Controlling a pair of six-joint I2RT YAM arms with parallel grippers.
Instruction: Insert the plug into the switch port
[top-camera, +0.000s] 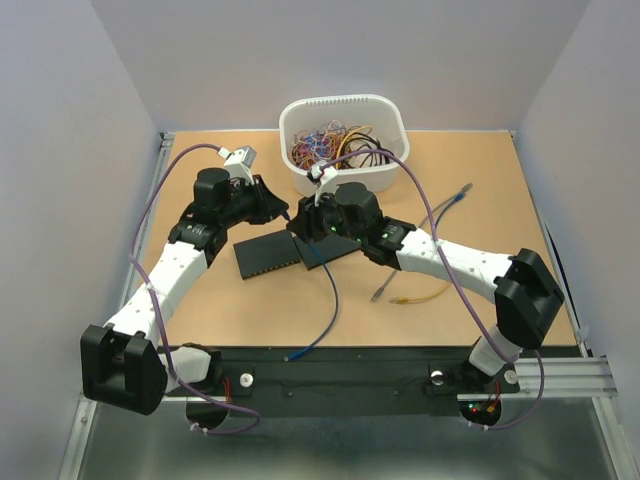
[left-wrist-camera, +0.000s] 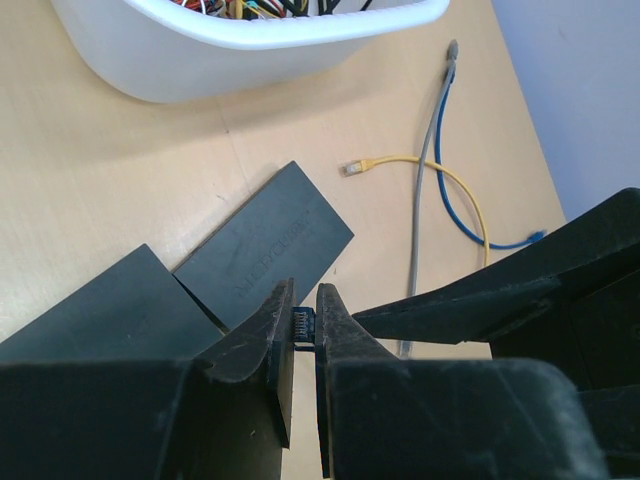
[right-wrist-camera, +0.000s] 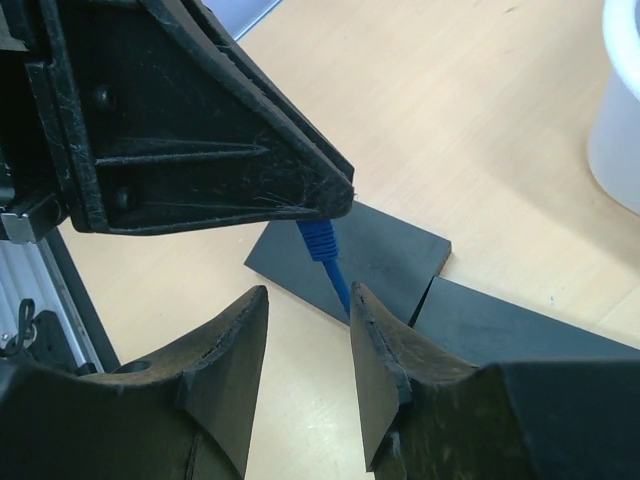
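**Left wrist view.** Plug sits pinched between the tips of the left gripper. The jaws are closed to a narrow slit on it, and only a small blue sliver shows between the pads. It is seen just beside the near corner of one of two dark slabs, which meet side to side. Which slab is the switch cannot be told, and the ports are not made out. Beyond them:
- one white basket of tangled wires
- three loose cables: one yellow, one grey, one blue

**Right wrist view.** Right gripper stands partly open, holding nothing. The left fingers fill the frame above it. One blue cable leaves their tip with a ribbed boot and slants toward a slab, crossing the gap between the right fingers. The plug body is hidden inside the left fingers. Its long axis follows the boot. Which way its nose points cannot be told.

**Top view.** Two arms meet mid-table, over the slabs and just in front of the basket. The blue cable runs from the grippers in one curve toward the near edge, where its free end lies.
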